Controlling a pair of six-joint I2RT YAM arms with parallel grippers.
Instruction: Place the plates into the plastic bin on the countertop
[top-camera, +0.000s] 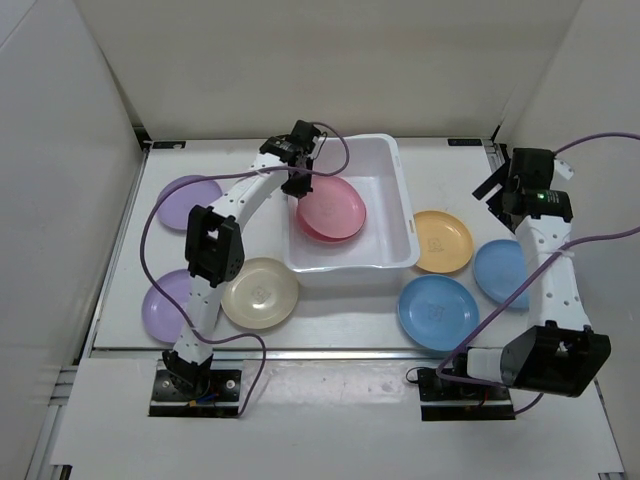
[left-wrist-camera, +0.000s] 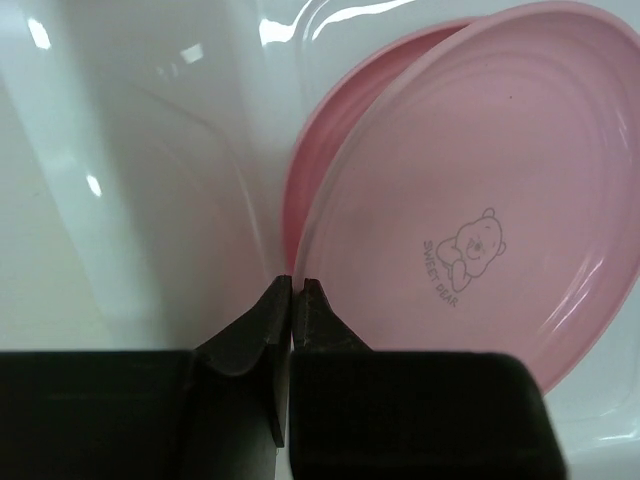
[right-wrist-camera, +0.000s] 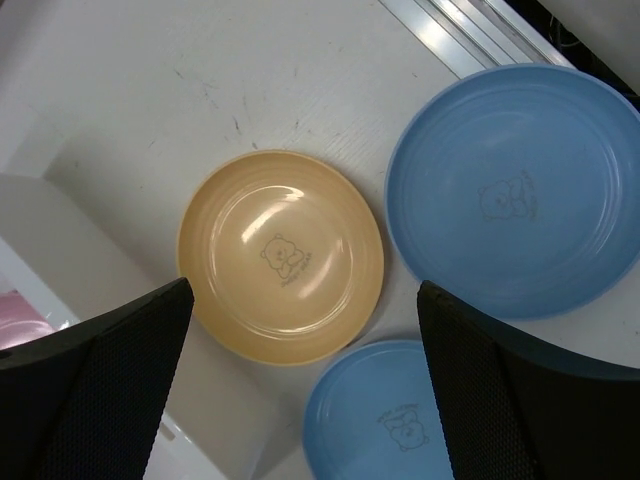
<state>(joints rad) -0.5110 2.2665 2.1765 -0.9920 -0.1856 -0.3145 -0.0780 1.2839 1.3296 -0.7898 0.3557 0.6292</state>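
The right claw, fingers wide apart, is hovering directly above the orange plate, which is lying on the worktop just right of the bin. The left claw is closed on the rim of the upper pink plate inside the bin.

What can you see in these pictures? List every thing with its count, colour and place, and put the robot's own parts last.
plastic bin: one, white, middle of the countertop
pink plates: two, pink, stacked inside the bin
purple plates: two, purple, left of the bin, one far and one near
cream plate: one, cream, by the bin's near left corner
orange plate: one, yellow-orange, just right of the bin
blue plates: two, blue, right of the bin, towards the arms
left gripper: one, black, shut on the rim of the upper pink plate, over the bin
right gripper: one, black, open, above the orange and blue plates
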